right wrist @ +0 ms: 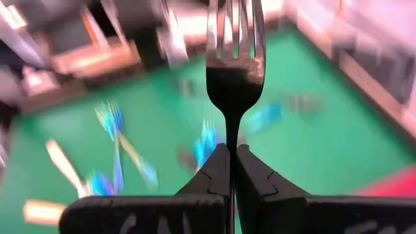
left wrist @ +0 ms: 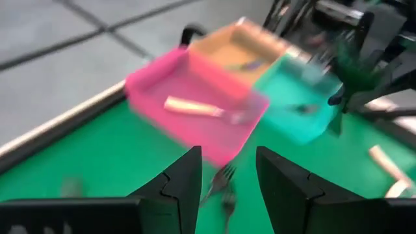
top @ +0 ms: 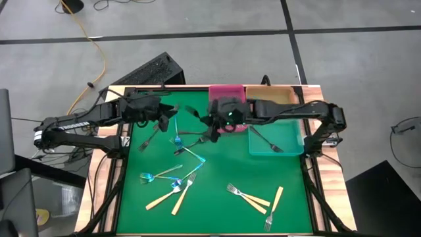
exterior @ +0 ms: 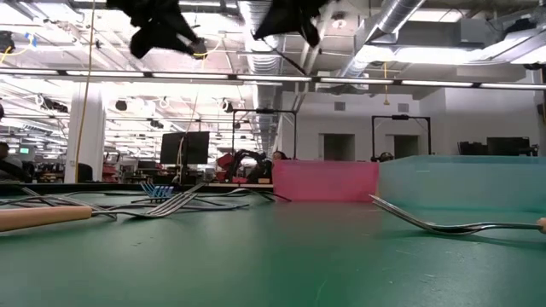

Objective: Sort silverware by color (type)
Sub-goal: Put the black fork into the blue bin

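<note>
Black fork (right wrist: pixel 233 78) pinched in right claw (right wrist: pixel 232 170), above table

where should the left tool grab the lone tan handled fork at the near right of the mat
Grip the tan handled fork across the middle of its handle, coming straight down from above. It lies flat, slightly apart from the crossed pair beside it, so the straight handle gives clear room either side.

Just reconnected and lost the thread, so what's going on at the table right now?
The right gripper is shut on a black fork, held above the green table near the pink bin. The left gripper is open and empty, hovering over the mat's far left part. The pink bin already holds a tan-handled fork; a dark fork lies in the teal bin. Blue forks and tan-handled ones remain loose.
</note>
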Robot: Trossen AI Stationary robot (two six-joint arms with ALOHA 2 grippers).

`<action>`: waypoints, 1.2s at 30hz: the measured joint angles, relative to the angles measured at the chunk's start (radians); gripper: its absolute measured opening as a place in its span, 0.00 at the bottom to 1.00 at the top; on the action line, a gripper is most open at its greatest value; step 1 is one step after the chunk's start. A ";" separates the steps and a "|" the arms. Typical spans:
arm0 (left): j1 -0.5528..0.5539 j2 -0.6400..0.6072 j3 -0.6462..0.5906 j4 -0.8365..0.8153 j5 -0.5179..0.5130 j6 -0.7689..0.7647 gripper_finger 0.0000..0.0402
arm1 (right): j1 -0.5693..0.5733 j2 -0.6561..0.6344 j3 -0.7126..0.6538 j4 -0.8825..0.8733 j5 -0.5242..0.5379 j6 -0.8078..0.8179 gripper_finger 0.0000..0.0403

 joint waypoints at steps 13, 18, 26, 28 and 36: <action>0.000 0.016 0.000 0.451 0.447 0.077 0.32 | -0.022 -0.031 0.000 0.545 -0.312 -0.084 0.07; -0.005 0.057 0.000 0.538 0.591 0.066 0.32 | -0.026 -0.029 0.000 0.689 -0.439 -0.072 0.07; -0.018 0.131 0.000 0.747 0.691 0.042 0.32 | -0.026 -0.029 0.000 0.731 -0.510 -0.064 0.07; -0.018 0.145 0.000 0.781 0.696 0.042 0.32 | -0.025 -0.029 0.000 0.738 -0.512 -0.065 0.07; -0.018 0.215 0.000 0.873 0.778 -0.030 0.32 | -0.023 -0.025 0.000 0.738 -0.513 -0.072 0.07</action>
